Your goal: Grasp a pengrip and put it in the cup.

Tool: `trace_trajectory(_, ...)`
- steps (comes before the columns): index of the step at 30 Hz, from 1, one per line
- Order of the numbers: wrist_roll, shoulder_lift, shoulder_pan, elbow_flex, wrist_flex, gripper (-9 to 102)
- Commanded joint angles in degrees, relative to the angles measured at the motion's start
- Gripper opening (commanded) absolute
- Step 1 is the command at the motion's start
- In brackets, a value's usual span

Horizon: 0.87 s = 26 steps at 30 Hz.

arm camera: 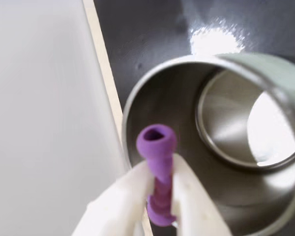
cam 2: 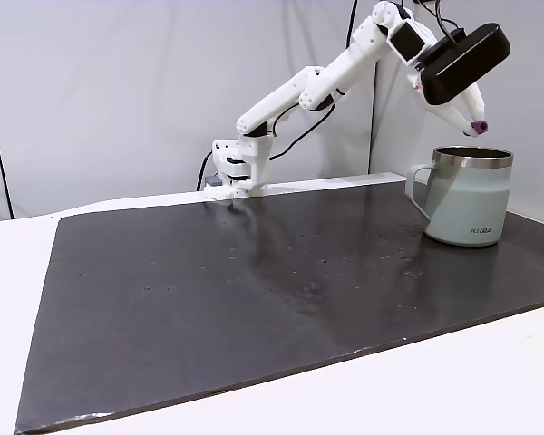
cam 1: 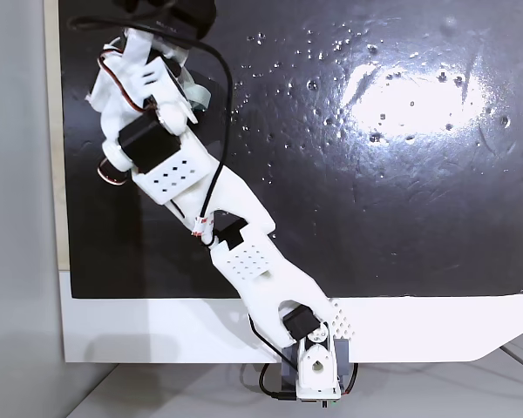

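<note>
My gripper (cam 2: 476, 124) hangs just above the rim of the cup (cam 2: 471, 195), a pale green mug with a steel rim at the right of the dark mat. It is shut on the pengrip (cam 2: 480, 126), a small purple tube poking out at the fingertips. The wrist view looks down the white fingers (arm camera: 132, 196). There the gripper (arm camera: 161, 164) pinches the pengrip (arm camera: 158, 145) upright, its hollow end over the near edge of the cup's shiny inside (arm camera: 236, 123). From above, the wrist covers the cup, and only its pale handle (cam 1: 197, 94) peeks out.
A black mat (cam 2: 254, 290) covers most of the white table. The arm (cam 1: 244, 252) stretches from its base (cam 1: 314, 370) at the table's edge toward the mat's corner. A grey wall stands close behind the cup.
</note>
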Motion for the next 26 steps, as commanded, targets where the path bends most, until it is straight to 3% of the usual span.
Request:
trace_trajectory(1,1.3,1.1,-0.6,-3.0,-1.8,0)
trace_trajectory(4,1.3,1.0,-0.5,-3.0,-1.8,0)
trace_trajectory(8,1.2,1.0,0.1,-3.0,-0.4,22)
trace_trajectory(10,1.2,1.1,0.2,-3.0,0.4,26)
trace_trajectory(26,0.4,2.2,0.4,-3.0,0.4,26)
